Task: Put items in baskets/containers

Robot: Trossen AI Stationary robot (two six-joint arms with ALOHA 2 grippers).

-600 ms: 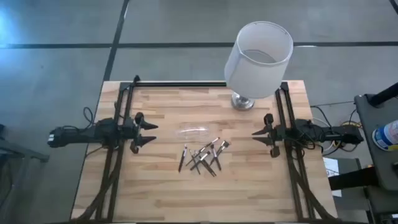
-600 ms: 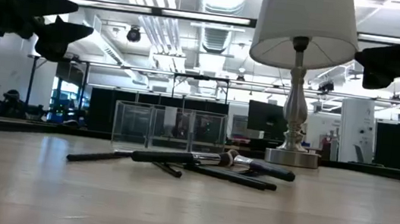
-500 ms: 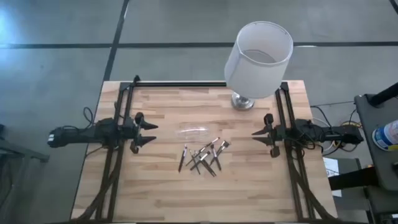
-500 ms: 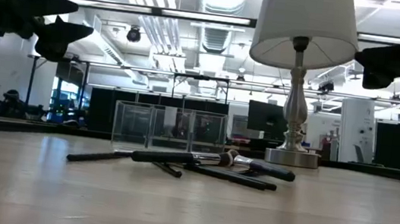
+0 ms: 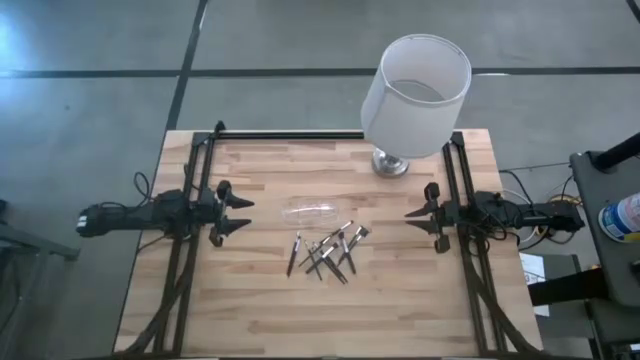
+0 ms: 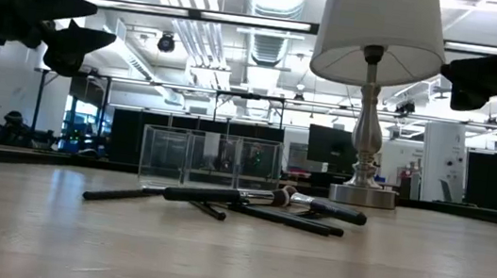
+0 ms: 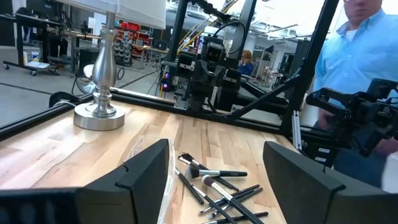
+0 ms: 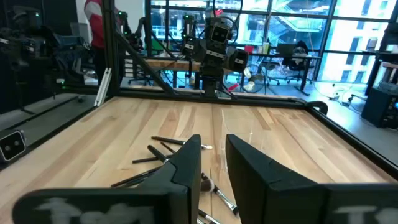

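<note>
Several thin stick-like items (image 5: 325, 252), dark shafts with silvery parts near one end, lie in a loose crossed pile on the wooden table's middle; they also show in the low view (image 6: 241, 200) and both wrist views (image 7: 214, 186) (image 8: 165, 149). A small clear container (image 5: 308, 210) (image 6: 211, 160) stands on the table just beyond the pile, toward the far edge. My left gripper (image 5: 243, 213) (image 7: 216, 149) hovers open at the pile's left, above the table. My right gripper (image 5: 410, 214) (image 8: 212, 140) hovers at the pile's right, its fingers a narrow gap apart with nothing between them.
A lamp with a white drum shade (image 5: 415, 95) stands on its metal base (image 5: 392, 163) at the table's far right. Dark arm frames (image 5: 190, 250) (image 5: 470, 260) run along both side edges. A person in a blue shirt (image 7: 360, 43) stands beyond the table's right side.
</note>
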